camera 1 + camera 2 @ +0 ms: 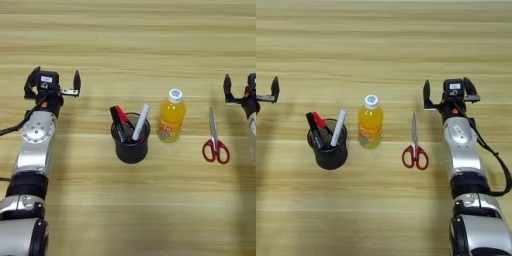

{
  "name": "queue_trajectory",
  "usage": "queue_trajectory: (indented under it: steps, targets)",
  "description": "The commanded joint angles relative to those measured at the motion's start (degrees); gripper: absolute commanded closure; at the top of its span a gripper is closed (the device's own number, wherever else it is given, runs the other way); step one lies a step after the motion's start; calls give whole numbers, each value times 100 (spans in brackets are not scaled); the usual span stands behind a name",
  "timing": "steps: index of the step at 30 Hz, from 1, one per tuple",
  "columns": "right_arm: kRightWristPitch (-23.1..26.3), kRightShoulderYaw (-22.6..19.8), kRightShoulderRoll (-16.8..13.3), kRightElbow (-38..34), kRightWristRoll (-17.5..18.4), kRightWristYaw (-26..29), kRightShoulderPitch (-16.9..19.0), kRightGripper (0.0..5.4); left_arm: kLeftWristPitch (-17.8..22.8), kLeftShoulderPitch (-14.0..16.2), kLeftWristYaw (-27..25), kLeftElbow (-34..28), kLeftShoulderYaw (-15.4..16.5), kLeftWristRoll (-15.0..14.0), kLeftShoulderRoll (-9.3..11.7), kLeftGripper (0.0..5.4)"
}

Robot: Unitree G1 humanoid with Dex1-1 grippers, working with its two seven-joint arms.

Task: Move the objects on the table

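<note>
Standing in a row mid-table on the light wooden table (128, 45), left to right: black cup of pens and markers (131, 144), small orange drink bottle (171, 116) with white cap, upright, and red-handled scissors (215, 140) lying flat, blades pointing away from the robot, handles toward it; cup and bottle just beside each other, not touching; scissors a bit apart to the right of the bottle; cup holds a red marker, a black one and a white one, all leaning; left gripper (53, 82) sits on the left side of the table, well apart from the cup, fingers spread, holding nothing; right gripper (450, 90) sits near the scissors, just right of their blade tips, fingers spread apart too, nothing between them; both arms stretch forward from the near edge.
</note>
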Motion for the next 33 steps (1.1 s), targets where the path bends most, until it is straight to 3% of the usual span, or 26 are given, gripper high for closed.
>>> queue_trajectory:
  steps: [1, 33]
  targets:
    - [-90, 13, -46, 106, -30, -25, -134, 0, -33, -112, 37, 81, -24, 94, 45, 2]
    - [-261, 101, -43, 121, -119, -107, -139, 0, -122, -112, 37, 99, -26, 173, 68, 2]
